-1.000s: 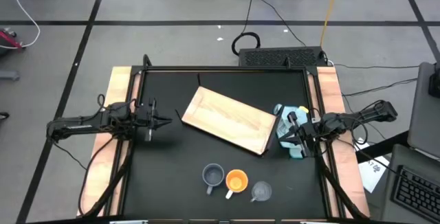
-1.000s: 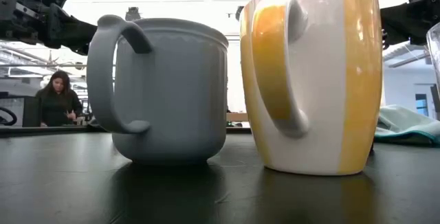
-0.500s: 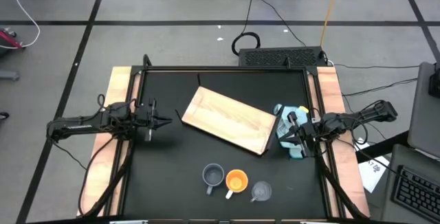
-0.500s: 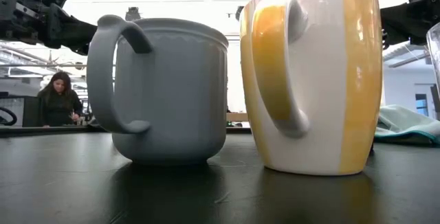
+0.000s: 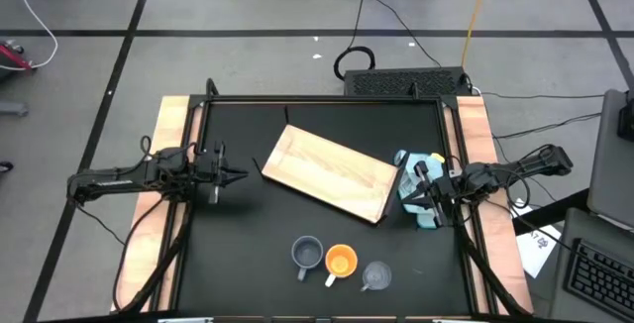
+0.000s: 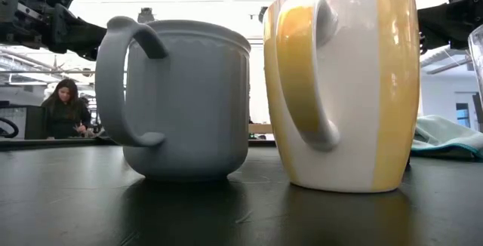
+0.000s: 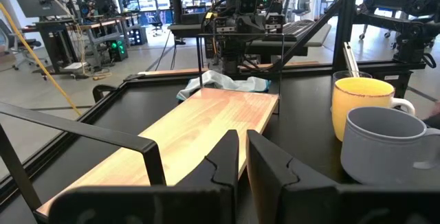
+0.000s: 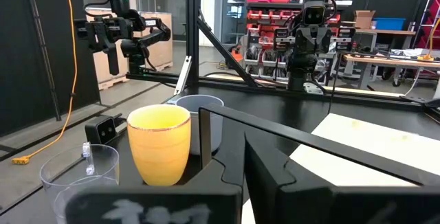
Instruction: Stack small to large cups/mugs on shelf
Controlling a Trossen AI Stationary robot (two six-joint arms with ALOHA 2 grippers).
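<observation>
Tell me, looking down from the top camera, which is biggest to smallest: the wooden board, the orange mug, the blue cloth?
1. Wooden board, by far the largest.
2. Blue cloth, though the right gripper hides part of it.
3. Orange mug, smallest.

orange mug between clear glass cup and grey-blue mug.
</observation>
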